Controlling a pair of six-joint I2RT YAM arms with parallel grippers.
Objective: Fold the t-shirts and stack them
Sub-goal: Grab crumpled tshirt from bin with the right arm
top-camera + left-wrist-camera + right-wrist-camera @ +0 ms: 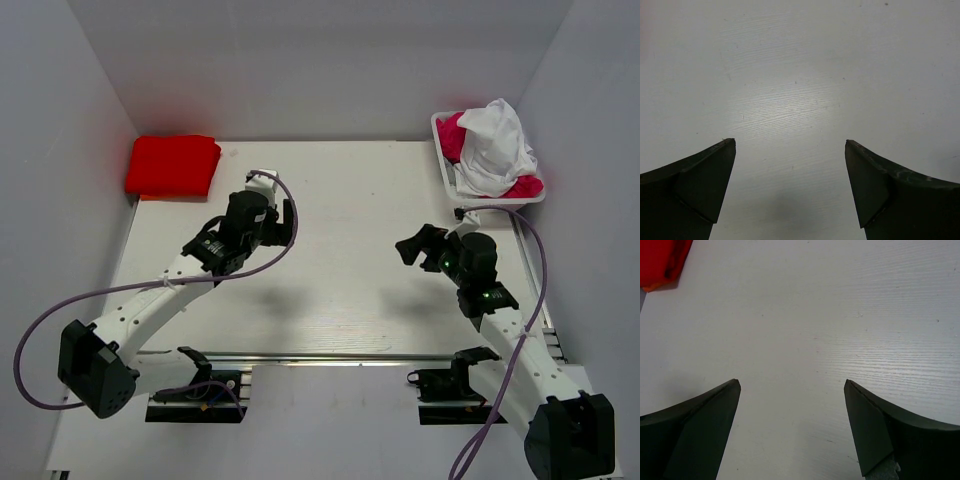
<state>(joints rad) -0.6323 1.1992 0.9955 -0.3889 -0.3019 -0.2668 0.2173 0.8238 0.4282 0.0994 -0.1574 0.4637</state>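
Observation:
A folded bright red t-shirt (172, 165) lies at the table's far left corner; its edge also shows in the right wrist view (662, 260). A white t-shirt (495, 145) is draped over magenta-pink t-shirts (452, 135) in the white wire basket (447, 182) at the far right. My left gripper (288, 222) is open and empty over bare table, right of the red t-shirt; its wrist view (790, 145) shows only tabletop between the fingers. My right gripper (412, 247) is open and empty, below and left of the basket, with bare table between its fingers (792, 385).
White walls close the table on the left, back and right. A metal rail (330, 357) runs along the near edge between the arm bases. The basket stands against the right wall.

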